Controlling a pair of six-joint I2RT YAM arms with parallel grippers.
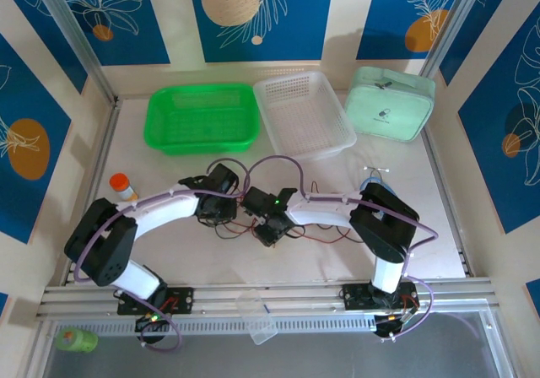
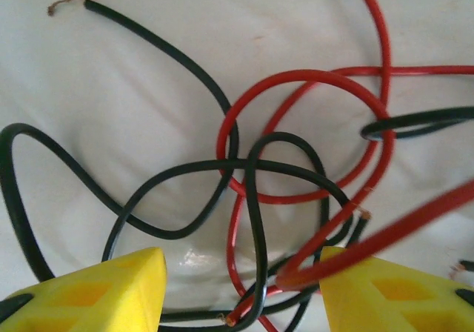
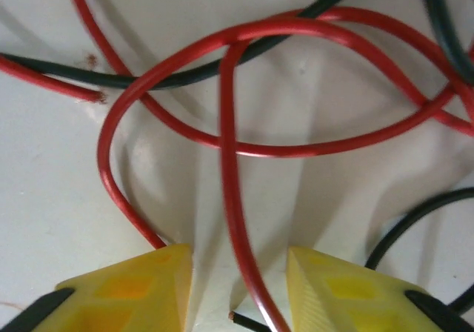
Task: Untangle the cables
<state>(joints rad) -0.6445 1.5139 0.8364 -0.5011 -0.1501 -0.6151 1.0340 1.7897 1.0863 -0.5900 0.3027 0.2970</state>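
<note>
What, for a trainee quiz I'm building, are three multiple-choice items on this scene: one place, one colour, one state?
1. Where is the green basket? A) back left of the table B) front right corner C) between the arms
2. What colours are the cables? A) blue and white B) red and black C) yellow
3. How is the right hand? A) shut on a bottle B) shut, empty C) open, a red cable between its fingers
Key: 1A, top view shows it there; 2B, both wrist views show those; 3C, gaps flank the cable.
</note>
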